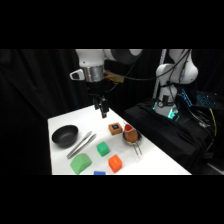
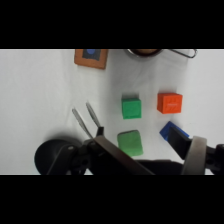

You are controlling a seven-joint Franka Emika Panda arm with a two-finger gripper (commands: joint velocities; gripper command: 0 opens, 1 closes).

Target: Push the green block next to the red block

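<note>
Green block (image 1: 103, 148) sits on the white worktop (image 1: 60, 123), beside the red block (image 1: 115, 163) but apart from it, a strip of bare surface showing between them in the wrist view, where the green block (image 2: 131, 107) lies left of the red block (image 2: 169, 103).

From largest to smallest: the worktop carries everything. The white arm reaches over it from the upper right, and its gripper (image 1: 103, 111) hangs above the far part of the worktop, clear of every object; whether its fingers are open or closed cannot be told. A black bowl (image 1: 65, 135) rests at the left. Metal tongs (image 1: 81, 145) lie between the bowl and the green block. A larger rounded green piece (image 1: 80, 163) lies near the front edge, just beside the green block. A metal strainer (image 1: 133, 140) holds a red-brown egg-like object (image 1: 130, 134). A brownish cube with a blue top (image 1: 115, 129) stands just left of the strainer. A blue block (image 1: 99, 173) shows at the front edge.
</note>
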